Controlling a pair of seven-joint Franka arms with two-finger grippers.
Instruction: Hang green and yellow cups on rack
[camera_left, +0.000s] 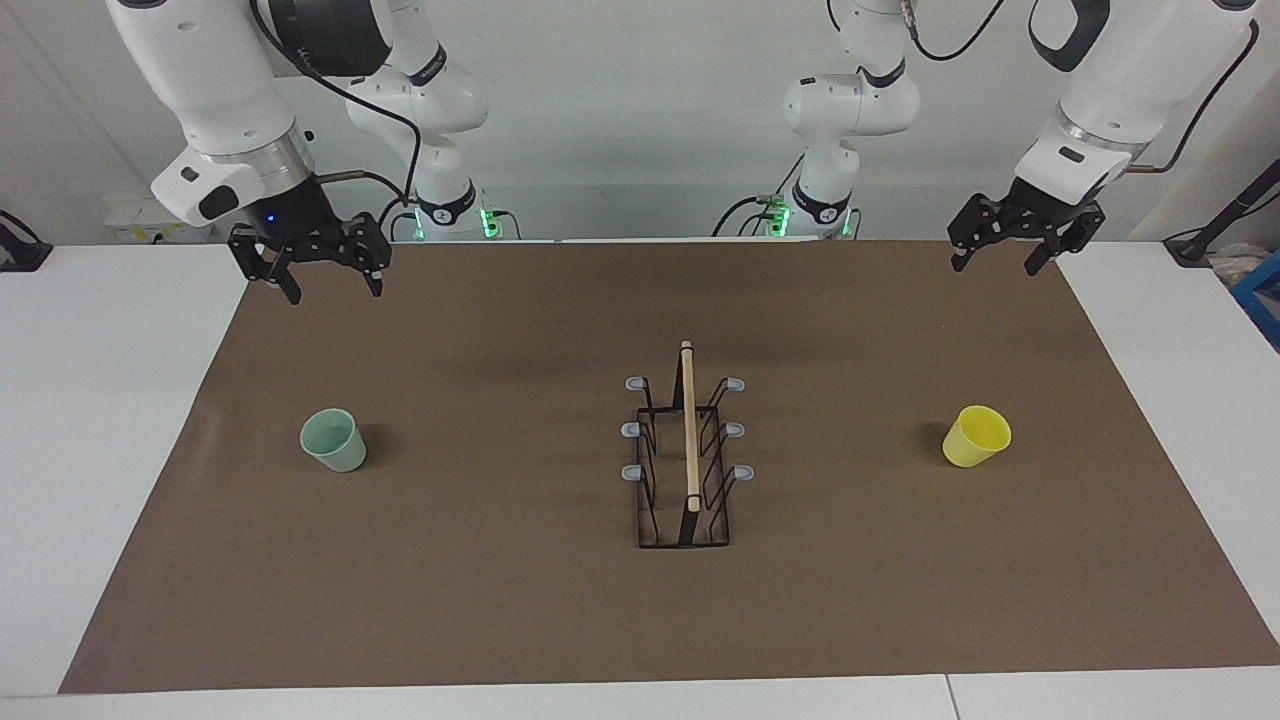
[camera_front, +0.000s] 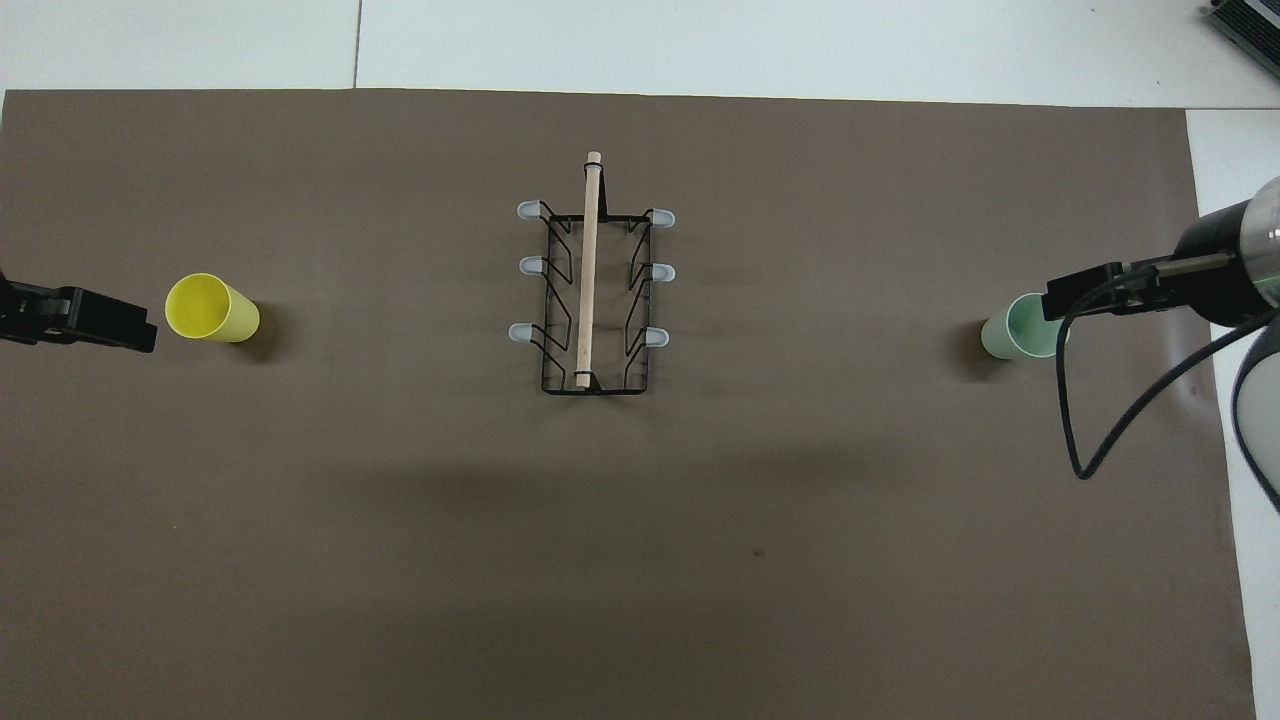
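The pale green cup (camera_left: 334, 440) stands upright, mouth up, on the brown mat toward the right arm's end; it also shows in the overhead view (camera_front: 1018, 330). The yellow cup (camera_left: 976, 436) stands upright toward the left arm's end, also in the overhead view (camera_front: 210, 308). The rack (camera_left: 688, 460) stands in the middle of the mat between them, its wooden bar on top and its grey-tipped pegs bare (camera_front: 592, 290). My right gripper (camera_left: 332, 285) hangs open and empty over the mat's edge by the robots. My left gripper (camera_left: 998, 265) hangs open and empty over the mat's other corner by the robots.
The brown mat (camera_left: 500, 600) covers most of the white table (camera_left: 100, 450). The right arm's black cable (camera_front: 1075, 420) loops over the mat beside the green cup. A blue object (camera_left: 1265, 295) lies at the table's edge at the left arm's end.
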